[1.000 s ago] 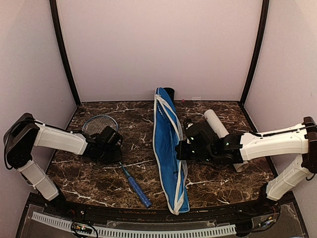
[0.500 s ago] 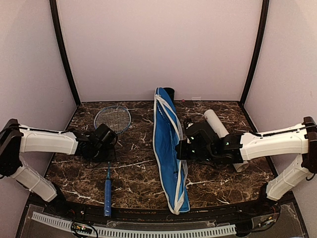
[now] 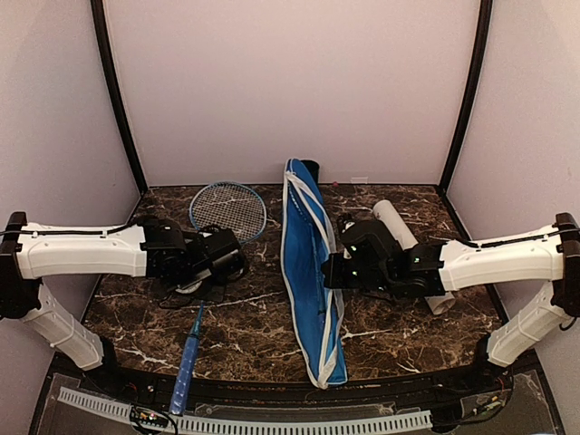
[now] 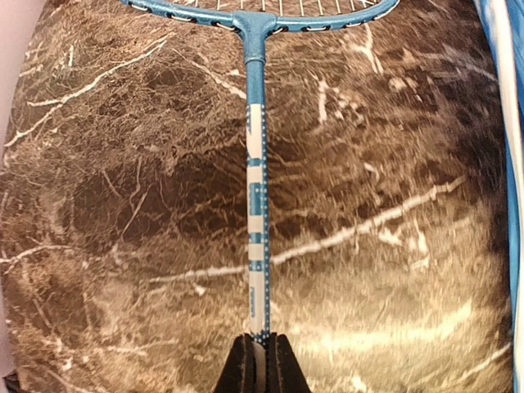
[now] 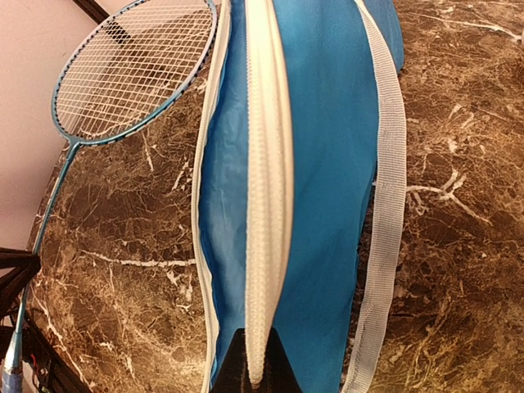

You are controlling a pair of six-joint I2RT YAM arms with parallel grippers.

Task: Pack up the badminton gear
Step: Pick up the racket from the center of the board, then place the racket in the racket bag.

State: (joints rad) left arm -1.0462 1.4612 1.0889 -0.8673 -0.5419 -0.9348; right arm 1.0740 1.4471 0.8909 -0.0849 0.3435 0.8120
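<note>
A blue-framed racket is held up above the marble table, its head (image 3: 228, 210) at the back and its blue handle (image 3: 186, 372) reaching over the near edge. My left gripper (image 3: 214, 268) (image 4: 260, 360) is shut on the racket's thin blue-and-white shaft (image 4: 257, 205). The long blue cover (image 3: 304, 263) runs front to back across the middle. My right gripper (image 3: 333, 270) (image 5: 255, 372) is shut on the cover's white zip edge (image 5: 266, 164), holding it up. A white tube (image 3: 399, 227) lies behind the right arm, partly hidden by it.
A dark mug (image 3: 311, 168) stands at the back wall behind the cover's far end. A white webbing strap (image 5: 385, 205) trails along the cover's right side. Walls close the table on three sides, and a perforated rail (image 3: 245, 421) runs along the near edge.
My left gripper has shut on the racket shaft and has lifted it. The racket has swung: head back and right, handle toward the near left edge. The right arm has not moved.
</note>
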